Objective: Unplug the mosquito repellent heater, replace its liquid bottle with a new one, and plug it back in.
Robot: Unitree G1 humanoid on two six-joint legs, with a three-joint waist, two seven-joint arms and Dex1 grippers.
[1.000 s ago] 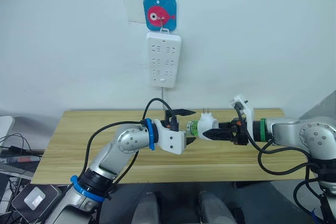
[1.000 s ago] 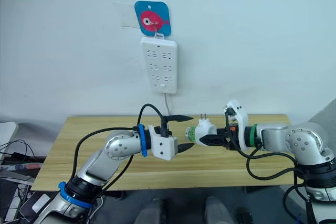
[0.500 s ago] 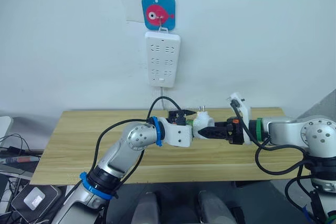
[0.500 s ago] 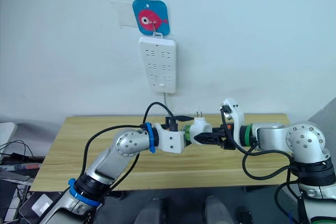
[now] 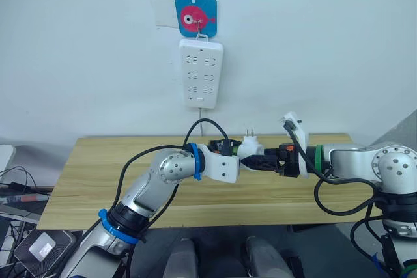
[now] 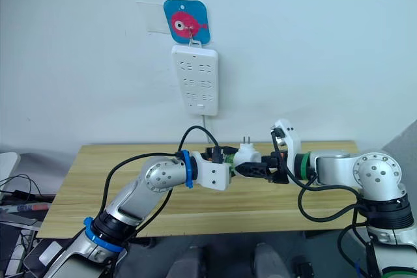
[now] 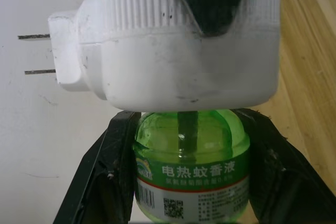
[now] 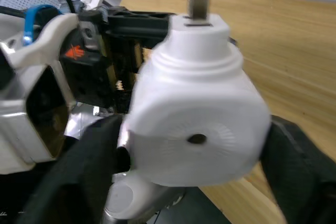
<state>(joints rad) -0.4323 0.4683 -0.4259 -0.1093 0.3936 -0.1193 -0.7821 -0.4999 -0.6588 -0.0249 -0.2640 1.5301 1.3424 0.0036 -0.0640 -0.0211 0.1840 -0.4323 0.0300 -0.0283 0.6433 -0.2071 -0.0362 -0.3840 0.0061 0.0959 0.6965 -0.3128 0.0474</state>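
Observation:
Above the table, my right gripper (image 5: 253, 161) is opening around the white mosquito repellent heater (image 5: 249, 147), whose plug prongs point up. Its liquid bottle (image 7: 189, 167), green with a printed label, sits in the heater's (image 7: 189, 51) underside with a dark wick running up into it. My left gripper (image 5: 233, 156) is shut on this bottle, one black finger (image 7: 113, 177) on each side. In the right wrist view the heater's (image 8: 199, 114) round face with its small hole lies between my right fingers (image 8: 296, 166). The new one is out of view.
A long white power strip (image 5: 201, 73) hangs on the wall under a blue fish plaque (image 5: 197, 15), above and left of the heater. The wooden table (image 5: 91, 174) lies below both arms. Cables and a device lie on the floor at left (image 5: 26, 239).
My left gripper was open to the left of the bottle a second ago; it moved right around the bottle and shut on it. The right gripper began to open around the heater and shifted slightly left.

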